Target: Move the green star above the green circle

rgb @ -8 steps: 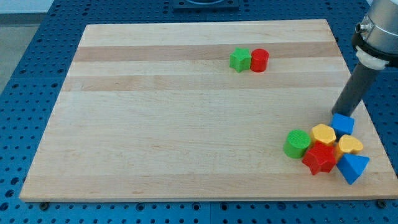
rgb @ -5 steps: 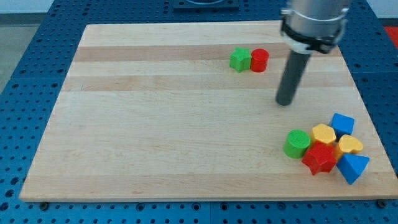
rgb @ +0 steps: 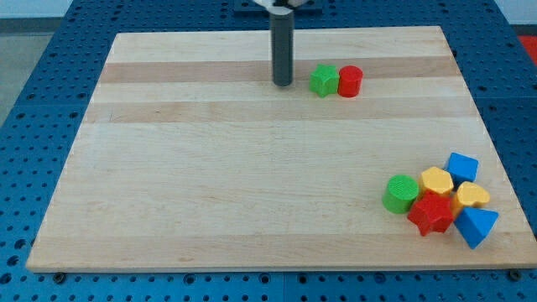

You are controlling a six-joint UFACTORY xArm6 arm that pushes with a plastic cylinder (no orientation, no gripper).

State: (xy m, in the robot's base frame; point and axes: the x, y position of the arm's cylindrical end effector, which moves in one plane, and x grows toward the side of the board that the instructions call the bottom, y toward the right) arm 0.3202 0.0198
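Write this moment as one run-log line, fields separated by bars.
my tip: left of green star, apart | red cylinder: touching star's right | green circle: bottom-right cluster

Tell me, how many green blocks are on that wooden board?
2. The green star sits near the view's top, touching a red cylinder, with my tip just to its left. The green circle is at the bottom-right cluster's left edge. None seems hidden.

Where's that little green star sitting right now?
The green star sits near the view's top, right of centre, touching the red cylinder on its right. My tip stands just to its left, with a small gap.
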